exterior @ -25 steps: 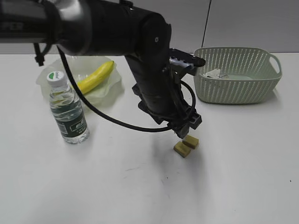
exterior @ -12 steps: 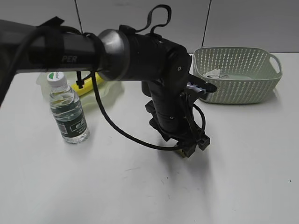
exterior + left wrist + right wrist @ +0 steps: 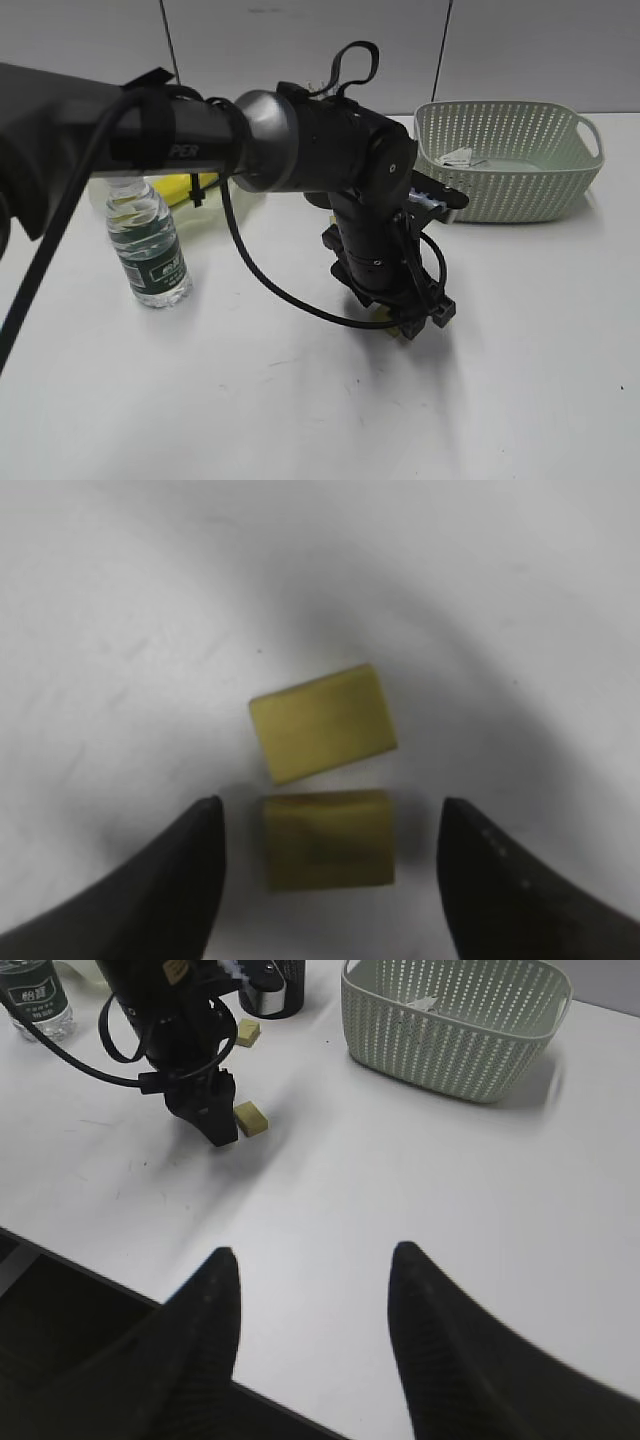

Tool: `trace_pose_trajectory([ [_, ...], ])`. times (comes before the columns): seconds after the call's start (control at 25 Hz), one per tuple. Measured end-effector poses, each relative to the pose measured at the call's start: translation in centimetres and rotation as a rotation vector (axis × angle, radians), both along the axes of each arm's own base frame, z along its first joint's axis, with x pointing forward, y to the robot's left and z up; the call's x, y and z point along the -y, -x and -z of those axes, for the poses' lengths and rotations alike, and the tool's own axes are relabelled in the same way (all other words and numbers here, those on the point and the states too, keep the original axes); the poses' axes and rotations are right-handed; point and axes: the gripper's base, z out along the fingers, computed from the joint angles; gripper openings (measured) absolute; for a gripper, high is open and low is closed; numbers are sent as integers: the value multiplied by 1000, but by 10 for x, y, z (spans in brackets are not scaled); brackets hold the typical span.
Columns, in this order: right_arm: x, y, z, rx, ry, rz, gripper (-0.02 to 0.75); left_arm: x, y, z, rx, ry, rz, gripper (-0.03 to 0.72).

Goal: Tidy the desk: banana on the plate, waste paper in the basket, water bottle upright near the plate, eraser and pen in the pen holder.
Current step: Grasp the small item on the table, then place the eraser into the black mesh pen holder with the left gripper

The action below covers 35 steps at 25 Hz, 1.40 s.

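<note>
Two yellow-brown erasers lie side by side on the white desk (image 3: 520, 380). My left gripper (image 3: 330, 810) is open and straddles the nearer eraser (image 3: 328, 838), with gaps on both sides; the farther eraser (image 3: 322, 720) lies just beyond. In the exterior view this gripper (image 3: 415, 322) partly hides them. The water bottle (image 3: 146, 250) stands upright at the left. Behind the arm a bit of the banana (image 3: 180, 186) shows; the plate is almost hidden. Waste paper (image 3: 460, 157) lies in the basket (image 3: 510, 190). My right gripper (image 3: 315, 1255) hangs open and empty over the desk's front edge. No pen is in view.
The left arm (image 3: 300, 140) reaches across the middle of the desk. A third eraser (image 3: 247, 1030) lies by the black pen holder (image 3: 270, 990) at the top of the right wrist view. The basket stands at the back right.
The left arm has swung right and down over the two erasers, which now sit partly hidden under the gripper in the exterior view. The arm now covers most of the banana and plate.
</note>
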Motion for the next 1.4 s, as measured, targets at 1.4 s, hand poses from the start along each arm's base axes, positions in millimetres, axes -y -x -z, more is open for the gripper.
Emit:
trace_pose_trajectory([
  [1.4, 0, 0, 0, 1, 0, 0, 390, -20, 6, -118, 197, 77, 27, 283],
])
